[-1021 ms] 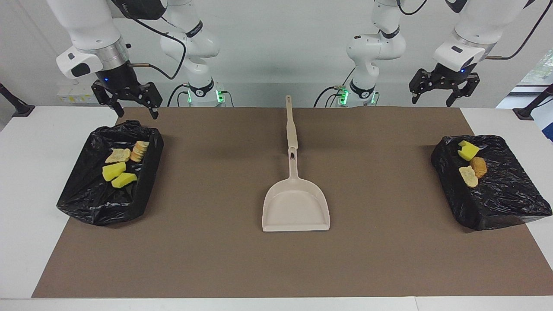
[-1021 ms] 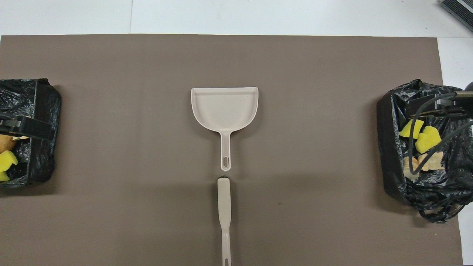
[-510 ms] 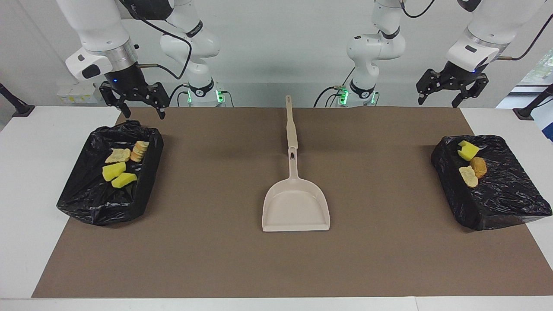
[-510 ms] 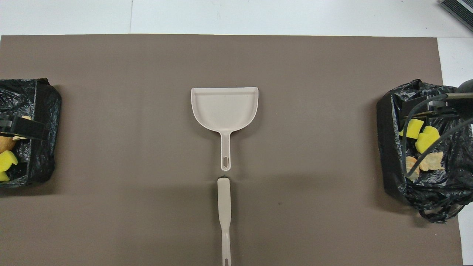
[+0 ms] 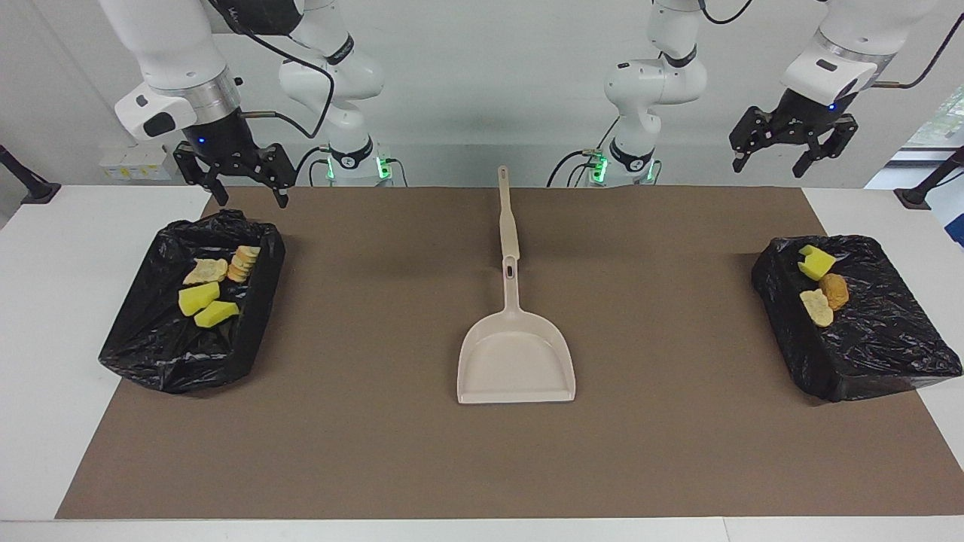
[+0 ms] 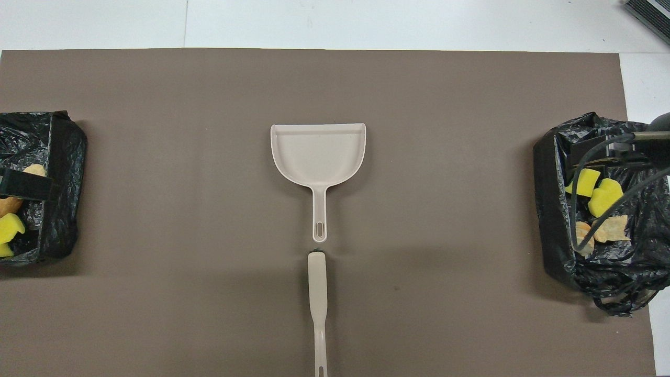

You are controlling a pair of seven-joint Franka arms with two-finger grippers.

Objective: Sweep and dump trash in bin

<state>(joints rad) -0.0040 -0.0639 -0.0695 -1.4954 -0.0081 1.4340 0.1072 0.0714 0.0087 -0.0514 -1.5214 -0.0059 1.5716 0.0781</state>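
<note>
**A:** Facing view first: where is the trash?

**B:** Already in the two bins, by the look of it. Four pieces [image 5: 215, 288] lie in the black-lined bin [image 5: 151, 354] at the right arm's end of the table: two yellow sponge chunks and two bread pieces. Three more pieces [image 5: 821, 286] sit in the other bin [image 5: 889, 354] at the left arm's end. None shows on the brown mat [image 5: 678, 452].

**A:** And the tools?

**B:** The dustpan [image 5: 517, 361] lies flat and empty mid-mat, handle toward the robots. The brush [image 5: 507, 218] lies in line with it, nearer the robots, tip just beside the pan's handle.

**A:** The grippers?

**B:** Right gripper [image 5: 245, 197] hangs over its end of the table, fingers spread, holding nothing. Left gripper [image 5: 774, 162] is raised above its end of the table, also spread and empty.

**A:** So which step?

**B:** I'd judge sweeping and dumping finished. What's left calls only for parking both arms.
</note>
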